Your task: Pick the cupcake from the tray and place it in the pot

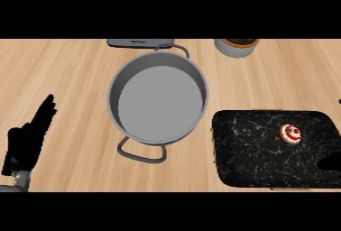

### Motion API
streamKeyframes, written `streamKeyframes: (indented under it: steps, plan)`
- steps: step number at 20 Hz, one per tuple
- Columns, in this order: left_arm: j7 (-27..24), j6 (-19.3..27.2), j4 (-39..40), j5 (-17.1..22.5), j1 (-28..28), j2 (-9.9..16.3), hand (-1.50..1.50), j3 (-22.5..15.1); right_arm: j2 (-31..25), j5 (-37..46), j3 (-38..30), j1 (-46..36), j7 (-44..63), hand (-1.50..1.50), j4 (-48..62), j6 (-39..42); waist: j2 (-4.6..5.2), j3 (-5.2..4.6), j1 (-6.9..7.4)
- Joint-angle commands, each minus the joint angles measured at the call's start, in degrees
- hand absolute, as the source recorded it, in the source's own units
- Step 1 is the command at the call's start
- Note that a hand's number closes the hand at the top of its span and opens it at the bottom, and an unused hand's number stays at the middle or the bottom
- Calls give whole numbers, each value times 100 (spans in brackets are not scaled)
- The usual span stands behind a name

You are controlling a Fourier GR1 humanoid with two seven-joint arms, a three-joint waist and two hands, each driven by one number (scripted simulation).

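Note:
A small cupcake (290,134) with white frosting and red swirls sits in the right half of a black marbled tray (246,153) at the lower right. A large grey pot (157,97) with two loop handles stands in the middle of the counter, left of the tray, with nothing inside. My left hand (26,140) rests open at the left edge, fingers up, well away from the pot. Only a dark sliver of my right hand (331,162) shows at the right edge, over the tray's right side and below the cupcake, apart from it.
A grey appliance (143,43) sits at the back edge behind the pot. A grey planter (236,47) stands at the back right. Bare wooden counter (66,72) lies left of the pot and behind the tray.

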Motion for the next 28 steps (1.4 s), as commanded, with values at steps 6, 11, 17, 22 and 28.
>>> streamKeyframes:
  steps: [6, 11, 17, 22, 28]
  plan:
    - [146, -38, -185, -193, 197, -139, 0, 208, 1009, -6, 450, -1601, 880, -150, 1143, 1371, -29, 10, -121]
    - [173, -215, -141, -279, 140, -163, 0, 387, 1290, 281, 395, -2134, 1259, -150, 1674, 1842, -34, 9, -144]
    - [267, -378, -51, -408, 95, -274, 0, 591, 1962, 1061, 423, -2261, 626, -150, 2709, 1801, -31, 11, -155]
    - [559, -205, -430, -707, 8, -592, 0, 423, 2313, 1146, 341, -2526, 1172, -150, 2735, 2039, -37, 11, -166]
    - [158, -455, -103, -781, 189, -722, 0, 752, 2344, 1660, 119, -2184, 477, -150, 3145, 2219, -36, 11, -188]
